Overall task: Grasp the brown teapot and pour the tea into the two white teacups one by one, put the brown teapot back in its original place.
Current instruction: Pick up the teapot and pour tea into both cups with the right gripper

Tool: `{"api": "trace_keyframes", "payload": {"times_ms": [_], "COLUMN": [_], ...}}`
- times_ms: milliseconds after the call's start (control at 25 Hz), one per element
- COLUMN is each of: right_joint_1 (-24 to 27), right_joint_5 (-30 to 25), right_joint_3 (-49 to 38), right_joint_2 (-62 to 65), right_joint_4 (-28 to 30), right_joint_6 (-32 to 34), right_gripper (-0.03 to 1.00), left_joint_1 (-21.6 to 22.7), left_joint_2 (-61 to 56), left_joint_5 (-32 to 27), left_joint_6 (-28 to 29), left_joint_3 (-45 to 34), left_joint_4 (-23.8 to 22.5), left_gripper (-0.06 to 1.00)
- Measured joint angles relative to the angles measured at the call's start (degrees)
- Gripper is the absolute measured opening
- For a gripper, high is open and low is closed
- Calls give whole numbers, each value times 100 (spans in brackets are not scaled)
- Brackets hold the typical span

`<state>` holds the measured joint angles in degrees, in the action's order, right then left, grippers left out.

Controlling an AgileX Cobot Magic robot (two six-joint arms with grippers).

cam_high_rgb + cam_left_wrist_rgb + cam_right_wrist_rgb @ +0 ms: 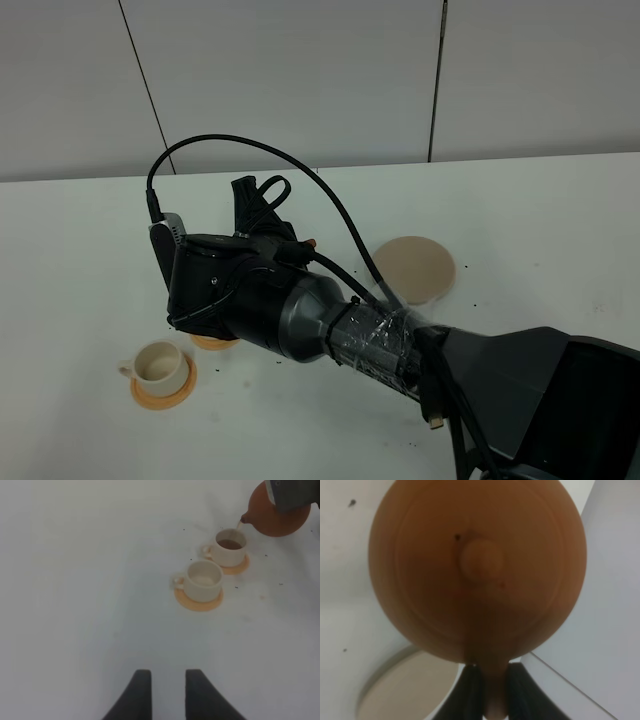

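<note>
The brown teapot [277,515] hangs tilted in the left wrist view, its spout [243,520] just above the far white teacup [230,547], which holds brown tea. The near white teacup [204,580] looks pale inside. Each stands on an orange saucer [199,602]. My right gripper [492,680] is shut on the teapot's handle; the teapot [477,570] fills the right wrist view. In the high view my right arm [270,300] hides the teapot and one cup; the other cup [160,365] shows. The beige coaster [412,268] is bare. My left gripper [167,695] is open and empty, short of the cups.
The white table [520,210] carries small dark specks around the cups and coaster. The right arm's black cable [300,165] arches over the table's middle. A grey panelled wall [300,80] stands behind the table's far edge.
</note>
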<state>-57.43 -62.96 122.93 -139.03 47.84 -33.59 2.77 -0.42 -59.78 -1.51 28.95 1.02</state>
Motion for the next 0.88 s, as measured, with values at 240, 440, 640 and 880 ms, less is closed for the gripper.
{"api": "trace_keyframes", "payload": {"times_ms": [240,440,640,880], "right_joint_1": [0,0,0,0], "right_joint_5": [0,0,0,0], "right_joint_3": [0,0,0,0], "right_joint_2": [0,0,0,0], "right_joint_4": [0,0,0,-12], "right_joint_6": [0,0,34,198], "right_gripper": [10,10,10,10], "left_joint_1": [0,0,0,0], "left_joint_2": [0,0,0,0], "left_joint_5": [0,0,0,0], "left_joint_6": [0,0,0,0], "left_joint_3": [0,0,0,0], "left_joint_4": [0,0,0,0], "left_gripper": [24,24,24,24]}}
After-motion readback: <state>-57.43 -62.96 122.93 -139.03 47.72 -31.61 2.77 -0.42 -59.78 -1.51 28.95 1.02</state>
